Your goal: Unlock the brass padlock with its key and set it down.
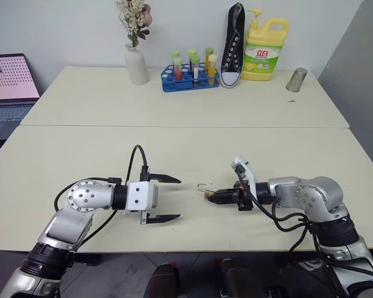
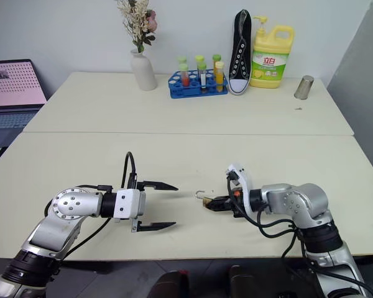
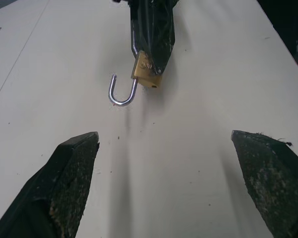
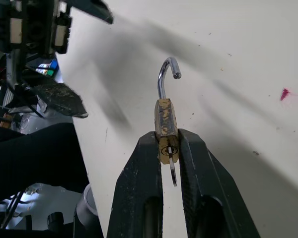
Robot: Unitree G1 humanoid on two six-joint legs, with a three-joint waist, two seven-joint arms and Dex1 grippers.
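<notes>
- Brass padlock (image 4: 164, 126) is pinched by its body between the two black fingers of the right end effector (image 1: 215, 196), low over the pale desk (image 1: 193, 149) at about 5 o'clock of the desk's near half.
- Its silver shackle (image 3: 120, 94) stands swung out of the body, one leg free, the hook pointing toward the left end effector (image 1: 168, 198).
- In the right wrist view a thin silvery sliver, likely the key (image 4: 172, 171), hangs from the bottom of the lock between the fingers; the view is too tight to be sure.
- Left end effector sits at about 7 o'clock of the near half with its fingers spread wide, holding nothing, tips aimed at the padlock and well apart from it.
- The two end effectors face each other across a bare strip of desk.
- Far half of the desk, from 11 to 2 o'clock: a white vase (image 1: 136, 64) with dried flowers, a blue rack (image 1: 189, 79) of coloured tubes, a black sneaker (image 1: 233, 46) stood on end against the wall, a yellow detergent bottle (image 1: 264, 51) just beside it, and a metal cup (image 1: 296, 79) standing apart at the right.
- A laptop (image 1: 9, 87) with a pink screen stands off the desk's left edge at about 10 o'clock.
</notes>
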